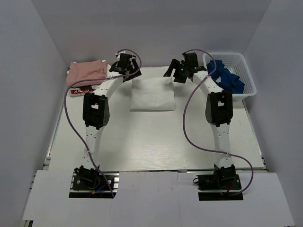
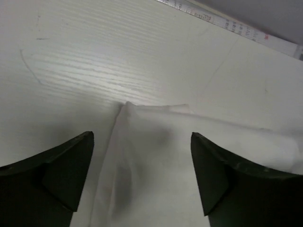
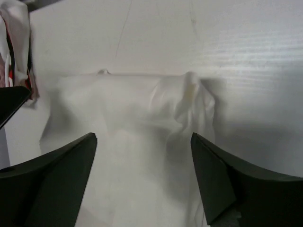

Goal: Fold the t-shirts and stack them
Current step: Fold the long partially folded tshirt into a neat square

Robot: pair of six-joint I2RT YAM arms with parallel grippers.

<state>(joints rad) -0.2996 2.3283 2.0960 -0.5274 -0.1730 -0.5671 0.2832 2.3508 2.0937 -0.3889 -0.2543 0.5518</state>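
Note:
A folded white t-shirt [image 1: 152,94] lies on the table [image 1: 156,142] at the back middle. My left gripper [image 1: 124,66] is open above its far left corner [image 2: 156,156]. My right gripper [image 1: 182,71] is open above its far right corner, where the cloth is bunched [image 3: 189,101]. Neither holds cloth. A folded dusty-pink t-shirt [image 1: 86,72] lies at the back left on top of a white-and-red printed one [image 1: 81,90], whose edge also shows in the right wrist view [image 3: 14,42].
A white basket [image 1: 246,71] at the back right holds blue cloth [image 1: 227,78]. White walls enclose the table on three sides. A ruled strip [image 2: 227,21] runs along the table's far edge.

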